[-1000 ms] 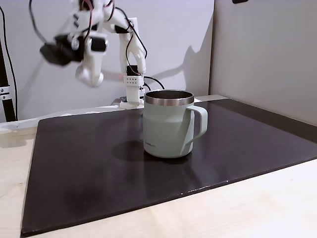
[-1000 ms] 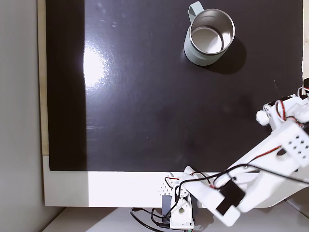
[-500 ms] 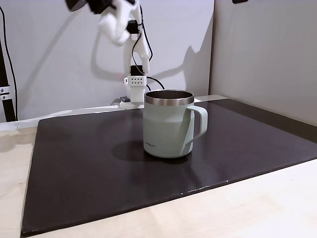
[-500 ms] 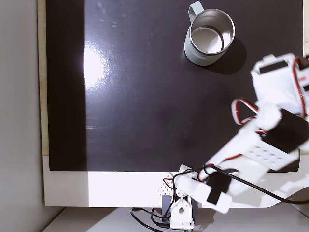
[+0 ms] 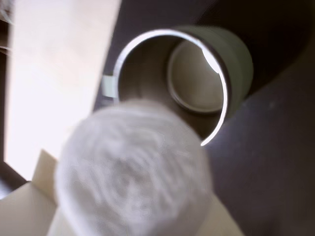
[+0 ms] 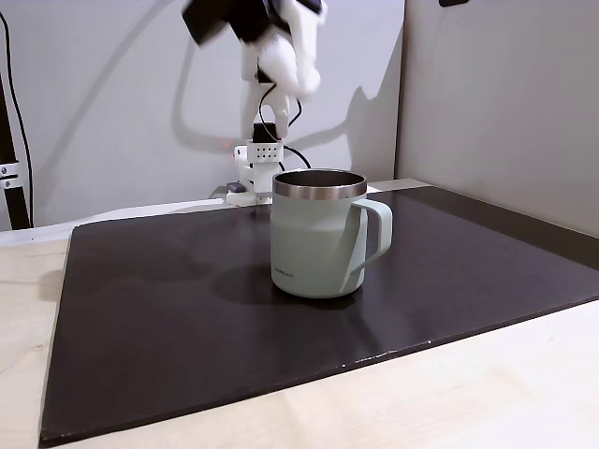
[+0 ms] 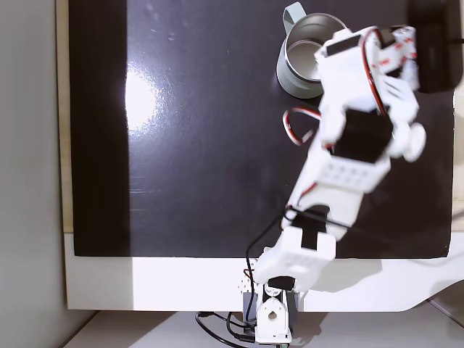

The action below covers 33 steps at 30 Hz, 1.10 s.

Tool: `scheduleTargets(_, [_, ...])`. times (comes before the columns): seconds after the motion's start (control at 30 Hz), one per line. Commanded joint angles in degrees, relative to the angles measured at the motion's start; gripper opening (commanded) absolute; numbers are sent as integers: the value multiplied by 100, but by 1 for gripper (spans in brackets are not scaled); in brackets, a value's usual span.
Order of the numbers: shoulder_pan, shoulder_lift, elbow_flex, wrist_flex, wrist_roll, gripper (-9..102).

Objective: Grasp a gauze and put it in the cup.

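Change since a second ago: the arm has swung from the far side of the black mat [image 7: 196,145], well apart from the mug, to a position above it. In the top-down fixed view the arm now crosses the mat and overlaps the mug's [image 7: 296,69] rim at roughly 3 o'clock; in the side fixed view the end effector [image 6: 281,61] hangs high over the mug [image 6: 318,238], blurred by motion.

Wrist view: the gauze roll [image 5: 133,169] sits large and out of focus at 6 o'clock of the frame, carried in front of the camera, so the end effector is judged closed on it (its fingers themselves are not clearly seen). The mug [image 5: 231,59] lies beyond, its steel mouth open and its inside bare.

Meaning for the task: the grasp appears done and transport nearly so; the roll is not yet over the centre of the mouth, and release remains.

Count: one gauze roll, one mug, one arm, one mat, on one bench [image 6: 449,393].
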Motion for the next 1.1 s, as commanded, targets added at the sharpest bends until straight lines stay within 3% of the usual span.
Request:
scheduleTargets(0.0, [-114, -229, -290, -35, 53, 0])
scheduleTargets(0.47, [-255, -984, -185, -9, 272, 0])
scheduleTargets(0.53, [-255, -984, -185, -9, 281, 8])
scheduleTargets(0.63, [-211, -940, -176, 9, 448, 31])
scheduleTargets(0.7, [-202, -835, -35, 9, 422, 37])
scheduleTargets(1.07, [-158, -615, 290, 18, 299, 40])
